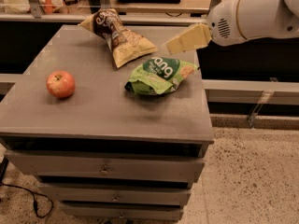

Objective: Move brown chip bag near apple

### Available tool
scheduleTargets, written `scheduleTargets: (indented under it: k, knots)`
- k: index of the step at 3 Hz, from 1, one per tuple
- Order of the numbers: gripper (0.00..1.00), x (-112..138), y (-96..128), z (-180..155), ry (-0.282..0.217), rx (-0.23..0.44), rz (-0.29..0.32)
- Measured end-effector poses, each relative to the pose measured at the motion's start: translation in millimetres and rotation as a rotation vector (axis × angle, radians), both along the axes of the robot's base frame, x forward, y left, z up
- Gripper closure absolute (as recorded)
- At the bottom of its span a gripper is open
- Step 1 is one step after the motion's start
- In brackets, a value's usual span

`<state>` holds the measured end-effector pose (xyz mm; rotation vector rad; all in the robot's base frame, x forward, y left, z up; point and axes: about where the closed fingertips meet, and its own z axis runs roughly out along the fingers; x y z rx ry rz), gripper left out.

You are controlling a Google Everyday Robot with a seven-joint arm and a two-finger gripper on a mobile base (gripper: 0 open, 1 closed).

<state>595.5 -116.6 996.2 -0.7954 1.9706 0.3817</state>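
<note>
The brown chip bag [117, 35] lies at the back middle of the grey cabinet top [93, 106], dark top toward the back left, tan end toward the front right. The red apple [60, 84] sits near the left edge. My gripper [174, 45] reaches in from the upper right on a white arm. It hovers above the back right of the top, to the right of the brown bag and above the green bag, and holds nothing.
A green chip bag [160, 75] with white letters lies right of centre, between the gripper and the front. The cabinet has drawers [105, 171] below. A shelf rail [140, 17] runs behind. Speckled floor [252, 176] lies to the right.
</note>
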Motion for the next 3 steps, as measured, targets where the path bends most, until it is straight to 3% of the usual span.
scheduleTargets:
  k: [3]
  knots:
    - [0.00, 88, 111, -51, -0.013, -0.085, 0.073]
